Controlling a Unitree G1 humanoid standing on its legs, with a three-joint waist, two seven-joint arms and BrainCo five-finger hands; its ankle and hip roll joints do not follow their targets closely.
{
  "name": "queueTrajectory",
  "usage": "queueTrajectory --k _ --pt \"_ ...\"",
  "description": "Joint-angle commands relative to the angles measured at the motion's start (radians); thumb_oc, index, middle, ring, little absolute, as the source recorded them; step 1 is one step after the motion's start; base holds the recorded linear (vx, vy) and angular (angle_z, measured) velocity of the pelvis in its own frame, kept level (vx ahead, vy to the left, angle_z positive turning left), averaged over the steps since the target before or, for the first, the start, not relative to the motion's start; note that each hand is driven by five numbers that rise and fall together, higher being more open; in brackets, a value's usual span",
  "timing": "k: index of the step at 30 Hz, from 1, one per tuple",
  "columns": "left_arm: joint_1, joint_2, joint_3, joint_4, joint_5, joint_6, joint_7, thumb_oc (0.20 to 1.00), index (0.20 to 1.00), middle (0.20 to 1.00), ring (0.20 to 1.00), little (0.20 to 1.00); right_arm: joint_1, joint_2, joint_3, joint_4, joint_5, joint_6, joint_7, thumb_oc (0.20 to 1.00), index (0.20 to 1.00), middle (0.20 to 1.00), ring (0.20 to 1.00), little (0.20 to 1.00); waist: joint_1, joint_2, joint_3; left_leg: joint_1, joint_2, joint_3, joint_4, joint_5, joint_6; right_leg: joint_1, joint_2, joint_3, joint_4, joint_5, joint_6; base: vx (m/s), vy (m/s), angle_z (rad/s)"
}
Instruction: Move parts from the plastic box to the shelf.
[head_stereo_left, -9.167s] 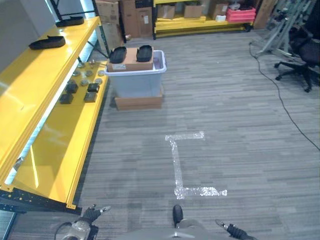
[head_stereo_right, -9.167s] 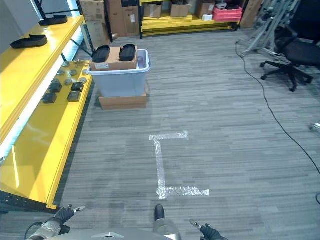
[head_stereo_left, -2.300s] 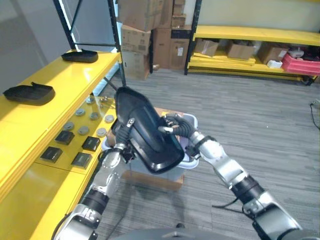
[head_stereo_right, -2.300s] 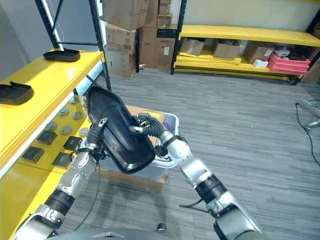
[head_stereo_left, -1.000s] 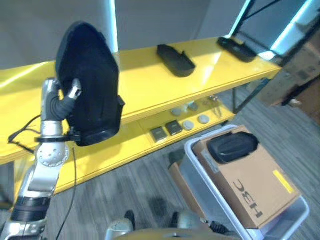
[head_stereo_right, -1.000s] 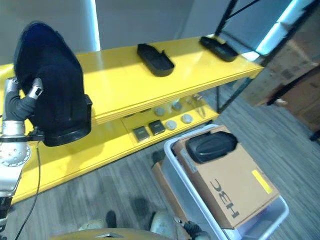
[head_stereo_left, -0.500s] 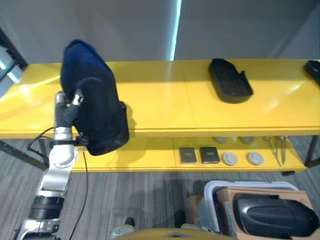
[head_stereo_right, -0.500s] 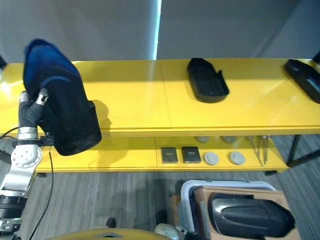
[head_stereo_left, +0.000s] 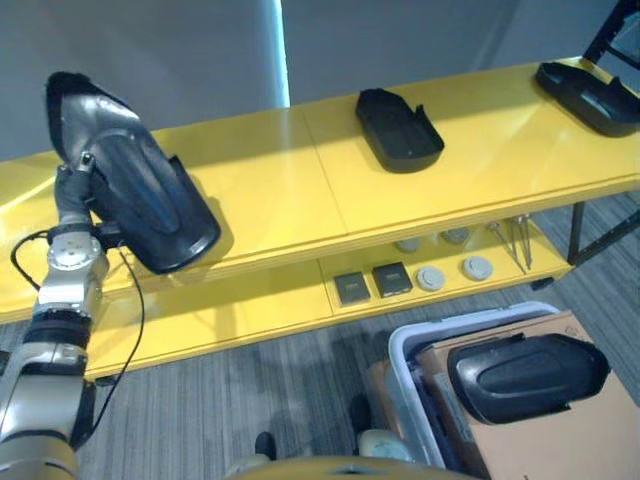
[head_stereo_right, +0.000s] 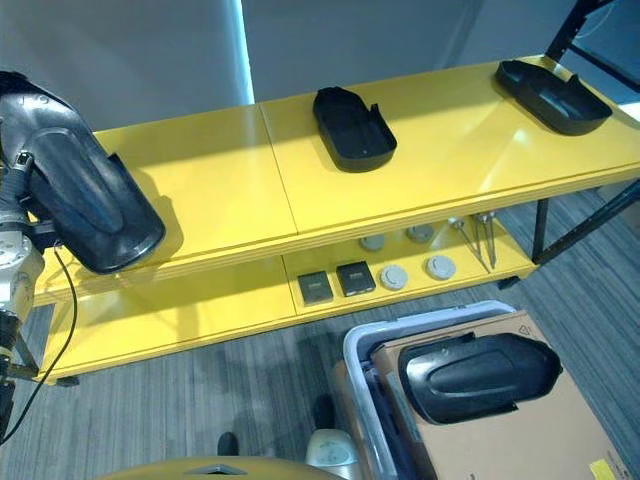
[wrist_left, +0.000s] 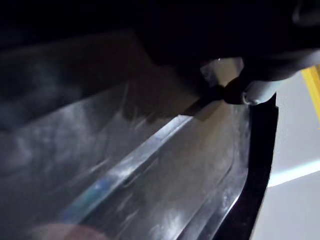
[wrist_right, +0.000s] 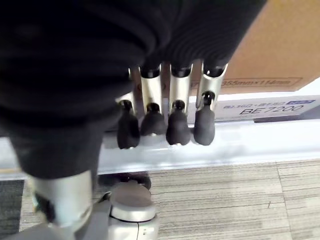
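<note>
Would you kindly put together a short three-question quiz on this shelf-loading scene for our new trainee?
1. True or false: the left hand holds a black moulded part tilted over the top level of the yellow shelf.
2. How many black parts already lie on that top level?
A) none B) two C) four
3. Fill in: one more black part rests on the ______ in the plastic box.

Key: 1 true. 2 B: one near the middle, one at the far end. 3 cardboard box. The right hand hangs idle beside the plastic box, fingers relaxed.
</note>
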Motion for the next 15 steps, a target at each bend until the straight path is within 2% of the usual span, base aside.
queueTrajectory --k 1,8,15 --pt "-0.233 0.122 -0.028 0.141 -0.049 -0.001 -0.071 0.200 0.200 0.200 0.200 0.200 -0.051 -0.001 0.052 0.036 0.028 0.020 0.008 1.000 1.000 1.000 1.000 1.000 -0.039 -0.012 0.040 -0.046 0.015 0.055 -0.001 0.044 -0.034 0.051 -0.086 0.010 0.003 -0.034 0.097 -0.03 0.015 -0.21" --pt "-0.352 0.161 -0.099 0.319 -0.070 0.046 -0.167 0.200 0.200 0.200 0.200 0.200 -0.098 -0.009 0.079 0.044 0.055 0.027 0.019 1.000 1.000 1.000 1.000 1.000 -0.046 -0.009 0.088 -0.080 0.018 0.072 -0.001 0.054 -0.033 -0.008 -0.081 0.041 0.006 -0.013 0.099 -0.03 0.015 -0.12" --pt "-0.415 0.175 -0.150 0.372 -0.044 0.056 -0.214 0.200 0.200 0.200 0.200 0.200 -0.131 -0.010 0.101 0.048 0.070 0.029 0.031 1.000 1.000 1.000 1.000 1.000 -0.047 -0.003 0.125 -0.113 0.018 0.078 -0.001 0.060 -0.034 -0.052 -0.083 0.054 0.008 0.000 0.101 -0.01 0.015 -0.08"
